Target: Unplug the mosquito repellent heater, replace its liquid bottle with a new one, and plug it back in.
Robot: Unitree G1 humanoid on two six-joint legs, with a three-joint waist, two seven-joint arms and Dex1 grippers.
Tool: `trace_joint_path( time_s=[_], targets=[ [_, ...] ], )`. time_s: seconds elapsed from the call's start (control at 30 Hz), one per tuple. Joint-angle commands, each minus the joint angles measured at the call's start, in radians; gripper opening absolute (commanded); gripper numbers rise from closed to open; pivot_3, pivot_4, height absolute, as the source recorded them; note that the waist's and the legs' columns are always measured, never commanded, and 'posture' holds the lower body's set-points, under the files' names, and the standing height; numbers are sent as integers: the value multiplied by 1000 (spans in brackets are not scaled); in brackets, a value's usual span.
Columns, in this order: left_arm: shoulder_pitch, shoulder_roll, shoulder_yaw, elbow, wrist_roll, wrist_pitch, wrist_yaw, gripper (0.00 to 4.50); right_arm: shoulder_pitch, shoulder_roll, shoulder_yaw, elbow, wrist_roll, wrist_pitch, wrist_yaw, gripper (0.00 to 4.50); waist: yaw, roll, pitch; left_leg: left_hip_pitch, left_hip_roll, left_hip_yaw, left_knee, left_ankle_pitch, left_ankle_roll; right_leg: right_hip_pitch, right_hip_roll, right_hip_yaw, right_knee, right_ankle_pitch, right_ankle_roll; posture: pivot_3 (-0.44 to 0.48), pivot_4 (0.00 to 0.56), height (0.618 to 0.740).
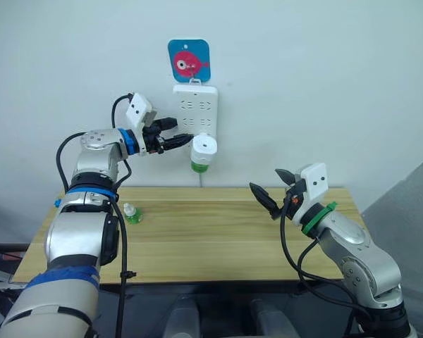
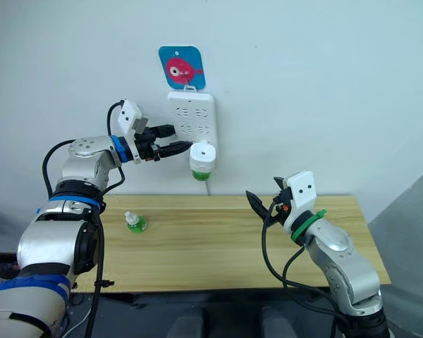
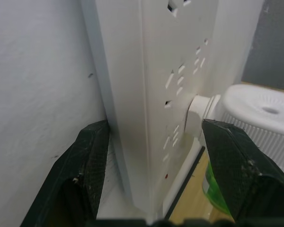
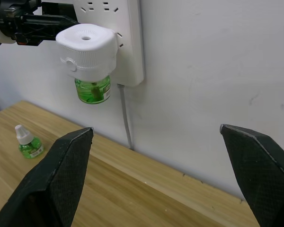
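Heater (image 1: 204,146) sits plugged into the wall power strip (image 1: 195,108), left gripper (image 1: 183,134) part open beside it, right gripper (image 1: 274,189) released; grip its body squarely, pull straight out.

White mosquito repellent heater (image 4: 87,49) holding a green liquid bottle (image 4: 92,90); white power strip (image 1: 195,110); light wood-grain worktop (image 1: 211,232); black fingers (image 4: 61,175).

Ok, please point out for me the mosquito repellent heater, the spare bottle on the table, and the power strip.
mosquito repellent heater (image 4: 87,47): right wrist view, on its white top housing.
spare bottle (image 1: 132,213): left eye view, on its green body.
power strip (image 2: 191,116): right eye view, on its white front face.
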Motion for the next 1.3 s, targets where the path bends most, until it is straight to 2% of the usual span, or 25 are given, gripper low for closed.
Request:
trace_joint_path(
  time_s=[0.03, 0.17, 0.4, 0.5, 0.63, 0.67, 1.0, 1.3],
  targets=[
    [-44, -8, 1, 16, 15, -23, -24, 3275, -8, -1, -17, -53, 3, 1, -9, 4500, -2, 1, 6, 0, 0, 0, 0, 0, 0, 0, 0, 0, 0, 0, 0, 161, 155, 740],
    [-46, -34, -15, 3, 12, 27, -160, 3275, -9, -2, -11, -57, 5, 18, -13, 4500, -2, 1, 11, -1, 0, -1, 0, 0, 0, 0, 0, -1, 0, 0, 0, 155, 164, 740],
    [-52, -85, 11, -1, 2, 43, -145, 3275, -36, 39, 0, -34, 6, 35, -43, 4500, -4, 1, 21, -1, 0, -2, 0, 0, 0, 0, 0, -2, 0, 0, 0, 151, 179, 740],
    [-55, -93, 21, -3, -4, 52, -146, 2755, -55, 57, -3, -47, 16, 59, -54, 4500, -5, 1, 28, -1, 0, -2, 0, 0, 0, 0, 0, -2, 0, 0, 0, 150, 182, 740],
    [-52, -86, 23, -4, 3, 47, -150, 1532, -81, 59, -3, -73, 28, 115, -67, 4500, -6, 1, 36, -3, 0, -3, 1, 0, 0, 0, 0, -2, 0, 0, 0, 147, 185, 740],
    [-52, -85, 28, -4, 1, 52, -147, 1372, -94, 62, -1, -86, 33, 138, -77, 4500, -7, 2, 36, -3, 0, -3, 1, 0, 0, 0, 0, -3, 0, 0, 0, 147, 185, 740],
    [-61, -93, 40, 0, 6, 60, -123, 1367, -355, 148, 61, -90, -36, 381, -242, 4500, -9, 3, 39, -6, 0, -6, 1, 0, 0, -2, 0, -6, 0, -1, 0, 144, 188, 740],
    [-56, -94, 39, -2, 13, 42, -104, 1367, -491, 282, 55, 50, -65, 390, -281, 4500, -9, 3, 39, -7, 0, -7, 1, 0, 0, -2, 0, -7, 0, -1, 0, 153, 186, 740]
  ],
)
